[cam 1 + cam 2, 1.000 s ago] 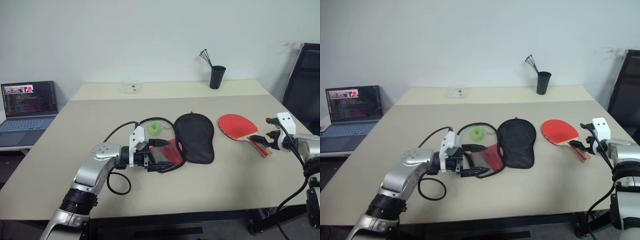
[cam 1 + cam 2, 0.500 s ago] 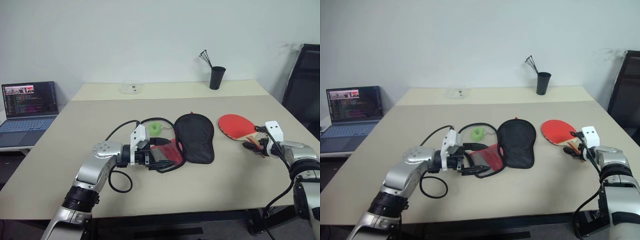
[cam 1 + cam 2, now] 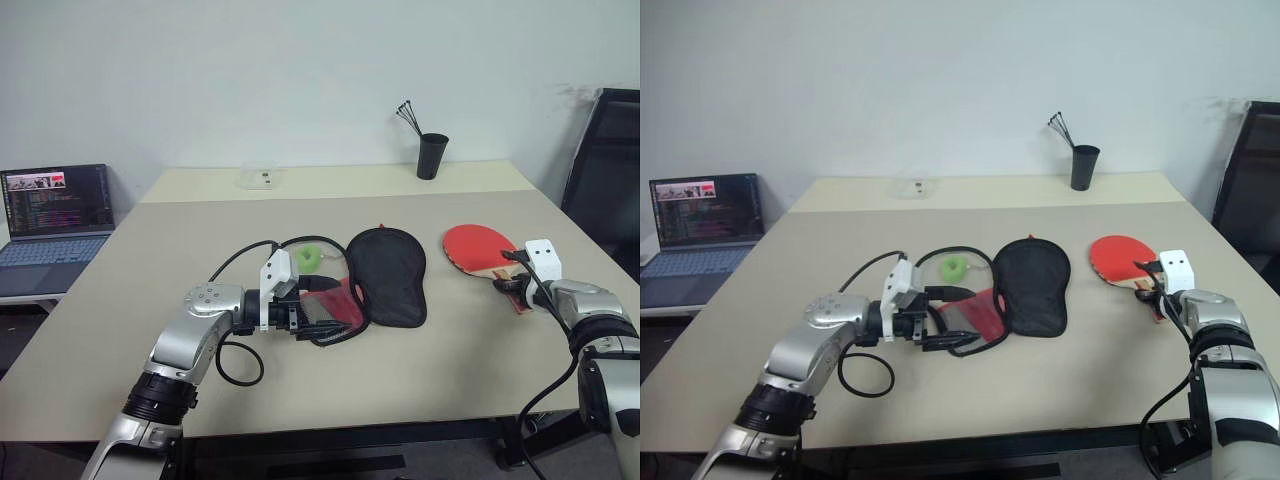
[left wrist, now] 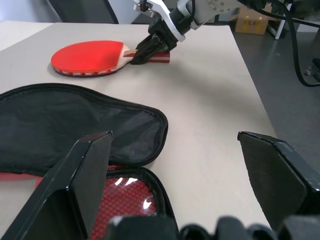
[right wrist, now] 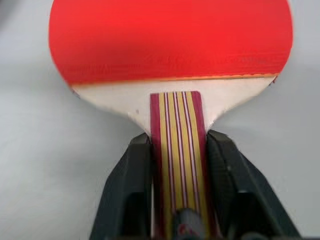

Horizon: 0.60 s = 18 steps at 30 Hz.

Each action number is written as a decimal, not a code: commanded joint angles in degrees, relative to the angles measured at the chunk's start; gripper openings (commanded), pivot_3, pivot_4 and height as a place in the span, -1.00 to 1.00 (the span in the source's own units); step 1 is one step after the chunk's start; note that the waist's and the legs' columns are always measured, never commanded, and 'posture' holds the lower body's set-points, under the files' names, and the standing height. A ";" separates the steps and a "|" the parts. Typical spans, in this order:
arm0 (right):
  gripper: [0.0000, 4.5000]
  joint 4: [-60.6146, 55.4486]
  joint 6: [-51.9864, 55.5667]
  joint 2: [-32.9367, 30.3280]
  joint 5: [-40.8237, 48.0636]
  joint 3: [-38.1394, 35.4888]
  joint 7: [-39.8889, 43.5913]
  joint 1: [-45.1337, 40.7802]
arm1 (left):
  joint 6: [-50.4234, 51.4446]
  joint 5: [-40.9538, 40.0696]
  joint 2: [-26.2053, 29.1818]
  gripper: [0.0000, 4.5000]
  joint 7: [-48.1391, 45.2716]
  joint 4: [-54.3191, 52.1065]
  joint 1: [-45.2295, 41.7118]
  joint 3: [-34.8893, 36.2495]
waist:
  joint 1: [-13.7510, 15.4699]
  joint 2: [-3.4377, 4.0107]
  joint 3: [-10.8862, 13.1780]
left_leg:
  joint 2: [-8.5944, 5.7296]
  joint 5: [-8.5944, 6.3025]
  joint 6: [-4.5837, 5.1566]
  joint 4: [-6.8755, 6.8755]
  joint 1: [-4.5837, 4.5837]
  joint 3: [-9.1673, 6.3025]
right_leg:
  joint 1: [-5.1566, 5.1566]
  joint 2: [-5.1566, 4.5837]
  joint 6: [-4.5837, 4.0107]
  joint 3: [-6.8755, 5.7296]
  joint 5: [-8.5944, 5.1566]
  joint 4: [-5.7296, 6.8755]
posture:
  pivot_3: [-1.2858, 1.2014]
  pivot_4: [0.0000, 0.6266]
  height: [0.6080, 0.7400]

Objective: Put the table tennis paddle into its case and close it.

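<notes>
The table tennis paddle lies flat on the table at the right, red face up and striped wooden handle toward me. My right gripper is shut on that handle, one black finger pressed against each side. The case lies open in the middle of the table, black lining up, with its red mesh half toward the left. A green ring tag sits within the back part of that half. My left gripper hovers open at the case's red half, its fingers wide apart over the zipper edge.
A black cup with sticks stands at the table's far edge, and a small clear box at the far left. A laptop sits on a side desk to the left. A black chair stands at the right.
My right gripper came in from the right onto the paddle's handle and its fingers closed on it. The left gripper and the case stayed put.
</notes>
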 commanded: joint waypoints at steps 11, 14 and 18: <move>-0.50 -47.87 26.44 7.84 8.57 -2.88 -7.13 7.26 | -0.10 -1.82 2.78 0.95 -0.19 -4.24 3.82 3.71 | 0.08 0.02 0.01 | 0.00 -0.03 0.04 -0.09 -0.09 0.39 | -0.28 0.00 0.20 0.49 0.15 -0.07 | 0.03 -0.52 1.00; -0.50 -62.58 36.92 15.30 11.88 -4.65 -13.10 10.60 | 0.13 -2.20 4.11 0.95 -0.43 -4.25 4.12 4.79 | 0.08 0.02 0.01 | 0.09 -0.05 0.05 -0.14 -0.12 0.34 | -0.33 0.02 0.20 0.45 0.15 -0.08 | 0.03 -0.52 1.00; -0.50 -71.76 44.48 23.97 13.06 -5.29 -19.98 13.35 | 0.04 -2.20 4.75 0.95 0.08 -4.19 4.29 5.22 | 0.46 0.02 0.01 | 0.07 -0.04 0.05 -0.04 -0.15 0.33 | -0.32 0.01 0.20 0.39 0.15 -0.02 | 0.03 -0.52 1.00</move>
